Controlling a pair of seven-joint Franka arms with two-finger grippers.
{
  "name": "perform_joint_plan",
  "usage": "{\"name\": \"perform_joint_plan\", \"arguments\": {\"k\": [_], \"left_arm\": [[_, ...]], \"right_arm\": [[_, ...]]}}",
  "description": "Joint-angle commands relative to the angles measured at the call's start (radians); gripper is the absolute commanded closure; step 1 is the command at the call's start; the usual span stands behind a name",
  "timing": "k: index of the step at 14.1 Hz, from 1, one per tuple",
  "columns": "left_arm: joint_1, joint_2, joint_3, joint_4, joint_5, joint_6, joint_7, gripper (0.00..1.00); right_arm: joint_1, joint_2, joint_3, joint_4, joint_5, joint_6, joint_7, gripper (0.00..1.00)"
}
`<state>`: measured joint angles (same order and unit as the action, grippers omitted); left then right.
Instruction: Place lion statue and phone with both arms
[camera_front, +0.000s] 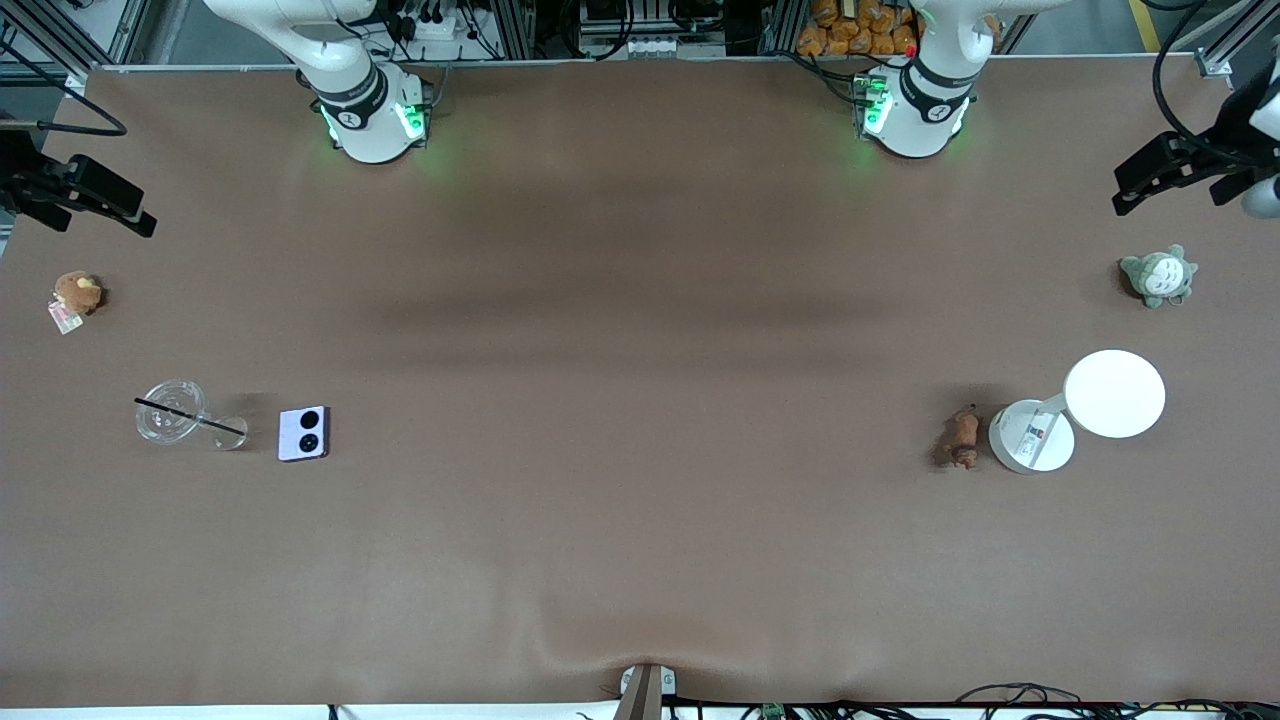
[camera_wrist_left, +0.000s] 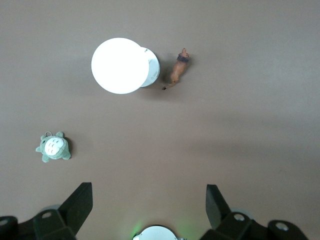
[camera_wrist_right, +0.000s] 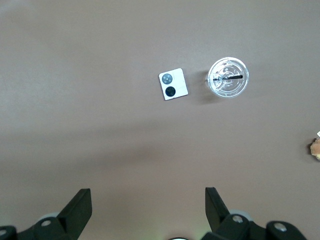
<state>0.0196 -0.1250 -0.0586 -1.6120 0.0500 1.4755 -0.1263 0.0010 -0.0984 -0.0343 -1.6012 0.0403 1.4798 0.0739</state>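
A brown table (camera_front: 640, 520) spans the room, cables and metal framing along its 12 o'clock edge. The phone (camera_front: 303, 433) lies at 9 o'clock, the lion statue (camera_front: 962, 438) at 3 o'clock. Left gripper (camera_wrist_left: 148, 207) and right gripper (camera_wrist_right: 148, 207) hang wide open, empty.

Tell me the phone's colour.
Pale lavender phone with two black circles; clearest in the front view.

No legible text, brand, number or sign is found in any view. A printed label sits on the base of the white lamp (camera_front: 1033, 437), and a tag lies beside the brown plush (camera_front: 77, 292); the print on both is too small to read
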Motion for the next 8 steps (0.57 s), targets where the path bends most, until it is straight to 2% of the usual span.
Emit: {"name": "perform_joint_plan", "arguments": {"k": [1, 8], "left_arm": [[0.017, -0.018, -0.001, 0.003, -0.041, -0.001, 0.002, 0.0], [0.0, 0.01, -0.013, 0.055, -0.044, -0.003, 0.004, 0.0]], "right_arm": [[-0.012, -0.012, 0.02, 0.007, -0.029, -0.007, 0.001, 0.0], [0.005, -0.003, 0.016, 0.035, -0.017, -0.018, 0.004, 0.0]]}}
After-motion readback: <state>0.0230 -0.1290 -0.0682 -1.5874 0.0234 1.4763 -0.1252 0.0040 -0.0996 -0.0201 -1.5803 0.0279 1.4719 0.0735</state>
